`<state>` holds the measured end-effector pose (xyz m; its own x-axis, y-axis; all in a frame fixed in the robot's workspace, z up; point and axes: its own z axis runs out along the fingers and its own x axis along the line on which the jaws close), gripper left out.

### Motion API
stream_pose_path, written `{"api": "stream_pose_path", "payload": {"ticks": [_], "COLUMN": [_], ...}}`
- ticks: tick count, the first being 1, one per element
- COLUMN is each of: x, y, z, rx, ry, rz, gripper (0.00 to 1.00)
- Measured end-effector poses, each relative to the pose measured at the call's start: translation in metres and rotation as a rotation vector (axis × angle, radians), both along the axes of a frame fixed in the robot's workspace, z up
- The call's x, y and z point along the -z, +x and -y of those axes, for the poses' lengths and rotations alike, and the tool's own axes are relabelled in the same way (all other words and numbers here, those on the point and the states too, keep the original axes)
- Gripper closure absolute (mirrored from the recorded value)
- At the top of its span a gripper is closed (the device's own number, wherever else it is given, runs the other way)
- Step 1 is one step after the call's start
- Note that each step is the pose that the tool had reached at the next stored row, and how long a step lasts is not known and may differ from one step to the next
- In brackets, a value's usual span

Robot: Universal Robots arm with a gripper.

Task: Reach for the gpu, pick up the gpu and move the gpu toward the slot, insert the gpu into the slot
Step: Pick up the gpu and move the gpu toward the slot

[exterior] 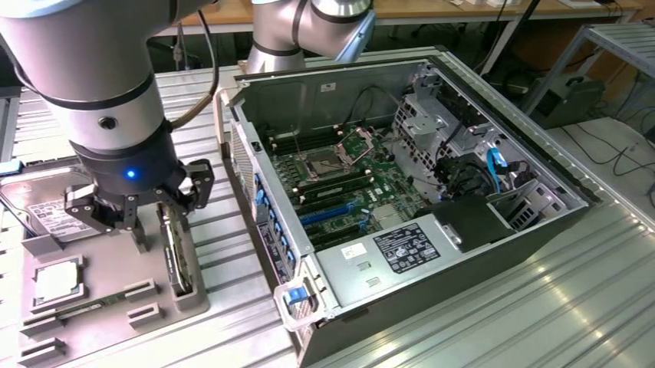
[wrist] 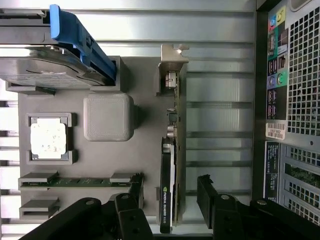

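The gpu [exterior: 182,259] stands on its edge in a groove of the grey parts tray [exterior: 103,314], left of the open computer case. In the wrist view the gpu [wrist: 170,150] is a thin dark card seen edge-on, with its silver bracket [wrist: 173,56] at the far end. My gripper [exterior: 153,232] hangs low over the tray and is open. In the wrist view the gripper [wrist: 170,192] has one black finger on each side of the card's near end, with a gap on both sides. The slot [exterior: 330,212] is a long blue connector on the green motherboard inside the case.
The tray [wrist: 150,90] also holds a silver hard drive [wrist: 45,72] in a blue caddy [wrist: 80,40], a square processor chip [wrist: 48,140] and a memory stick [wrist: 75,183]. The case's wall [exterior: 268,230] rises just beyond the tray, and its rear panel [wrist: 295,100] stands close by.
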<state>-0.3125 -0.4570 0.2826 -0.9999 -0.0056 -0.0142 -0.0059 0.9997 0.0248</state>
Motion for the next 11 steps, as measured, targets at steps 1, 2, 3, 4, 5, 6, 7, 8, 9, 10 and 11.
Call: {"api": "stream_pose_path", "payload": {"ticks": [1, 2, 3, 4, 5, 6, 7, 8, 9, 10, 11], "x": [0.0019, 0.0039, 0.0070, 0.0086, 0.0105, 0.0122, 0.0140, 0.0158, 0.0177, 0.0196, 0.0213], "y": [0.000, 0.000, 0.000, 0.000, 0.000, 0.000, 0.000, 0.000, 0.000, 0.000, 0.000], "z": [0.0000, 0.0000, 0.0000, 0.0000, 0.0001, 0.0000, 0.0001, 0.0000, 0.0000, 0.0000, 0.0000], "rx": [0.000, 0.000, 0.000, 0.000, 0.000, 0.000, 0.000, 0.000, 0.000, 0.000, 0.000], "ry": [-0.0001, -0.0001, -0.0002, -0.0002, -0.0002, -0.0002, -0.0003, -0.0003, -0.0002, -0.0001, -0.0002], "rz": [0.0000, 0.0001, 0.0001, 0.0001, 0.0001, 0.0001, 0.0000, 0.0001, 0.0001, 0.0002, 0.0001], "gripper": [0.44, 0.44, 0.44, 0.44, 0.44, 0.44, 0.44, 0.44, 0.44, 0.44, 0.44]}}
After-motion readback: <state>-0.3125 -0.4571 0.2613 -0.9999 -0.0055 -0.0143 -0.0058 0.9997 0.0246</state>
